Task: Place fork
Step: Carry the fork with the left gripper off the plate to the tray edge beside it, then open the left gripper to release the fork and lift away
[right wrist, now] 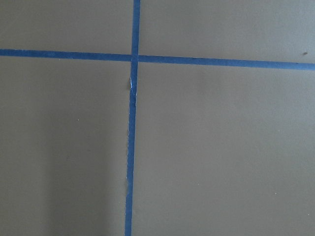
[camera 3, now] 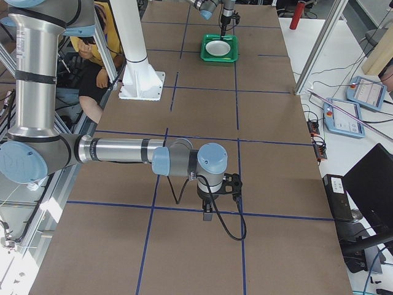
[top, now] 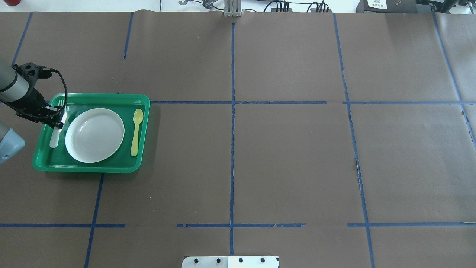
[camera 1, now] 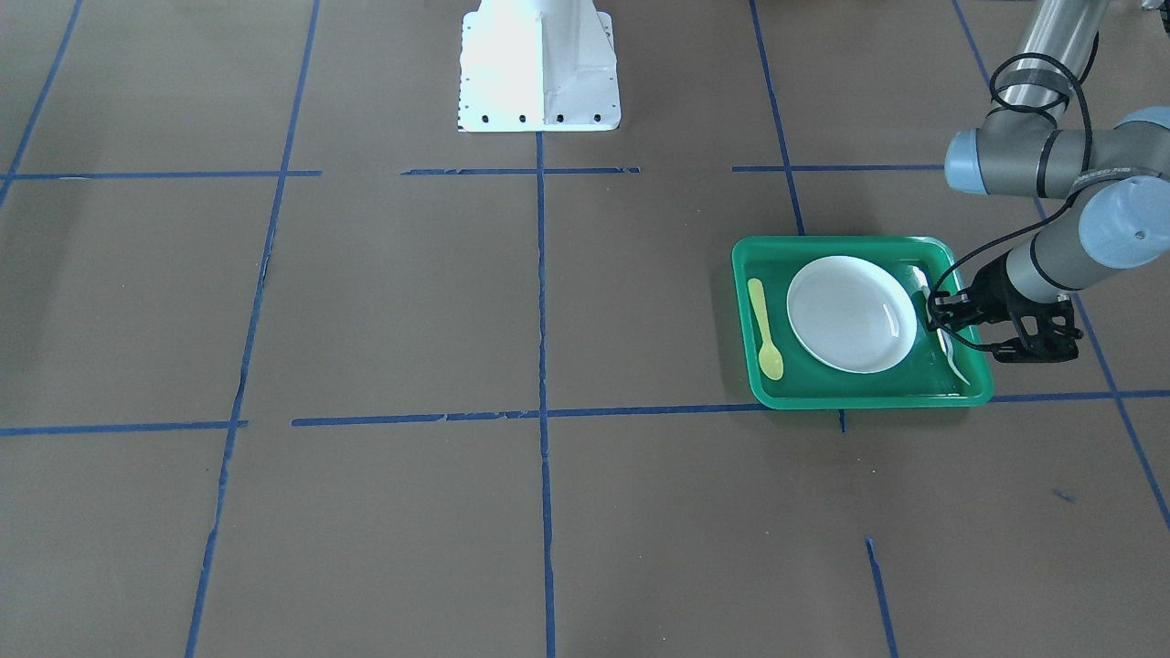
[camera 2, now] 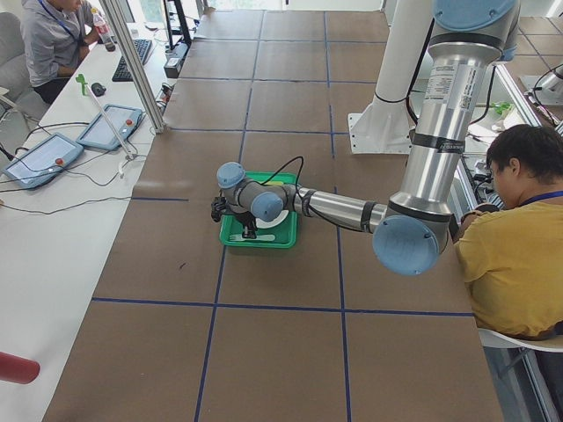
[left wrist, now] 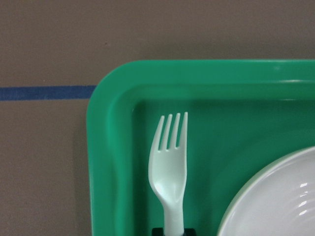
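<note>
The pale plastic fork [left wrist: 170, 167] lies along the side strip of the green tray [top: 93, 166], tines toward the far corner, beside the white plate [top: 95, 134]. It also shows in the front view [camera 1: 955, 361] and the overhead view [top: 54, 138]. My left gripper [top: 57, 119] is low over the tray, its jaws opening around the fork's handle; only the dark fingertips [left wrist: 157, 231] show in the left wrist view. My right gripper [camera 3: 207, 216] hangs over bare table far from the tray; I cannot tell whether it is open or shut.
A yellow spoon [top: 136, 130] lies in the tray on the plate's other side. The white robot base [camera 1: 539, 64] stands at mid table. Blue tape lines cross the brown table cover. Operators sit beside the table in the side views.
</note>
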Action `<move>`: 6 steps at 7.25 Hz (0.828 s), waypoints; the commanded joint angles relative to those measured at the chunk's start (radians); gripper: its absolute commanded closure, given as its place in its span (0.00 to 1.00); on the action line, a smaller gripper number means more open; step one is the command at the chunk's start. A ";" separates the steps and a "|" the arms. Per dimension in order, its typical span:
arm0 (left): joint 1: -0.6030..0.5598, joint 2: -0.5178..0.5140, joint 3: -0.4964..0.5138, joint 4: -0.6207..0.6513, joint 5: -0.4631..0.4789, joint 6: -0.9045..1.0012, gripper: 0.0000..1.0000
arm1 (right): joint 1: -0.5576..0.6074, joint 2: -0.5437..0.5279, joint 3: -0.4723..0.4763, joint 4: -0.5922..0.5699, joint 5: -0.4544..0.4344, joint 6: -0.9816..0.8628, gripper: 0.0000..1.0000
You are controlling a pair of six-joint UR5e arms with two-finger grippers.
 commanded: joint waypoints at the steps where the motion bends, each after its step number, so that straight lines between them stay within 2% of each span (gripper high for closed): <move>1: -0.040 -0.001 -0.009 0.003 -0.002 0.002 0.19 | 0.000 0.000 0.000 0.000 0.000 0.000 0.00; 2: -0.125 0.017 -0.045 0.003 -0.002 0.066 0.24 | 0.000 0.000 0.000 0.000 0.000 0.001 0.00; 3: -0.214 0.062 -0.049 0.017 -0.002 0.249 0.24 | 0.000 0.000 0.000 0.000 0.000 0.000 0.00; 5: -0.406 0.099 -0.038 0.154 -0.002 0.592 0.24 | 0.000 0.000 0.000 0.000 0.000 0.001 0.00; 6: -0.518 0.096 -0.032 0.269 0.000 0.766 0.24 | 0.000 0.000 0.000 0.000 0.000 0.000 0.00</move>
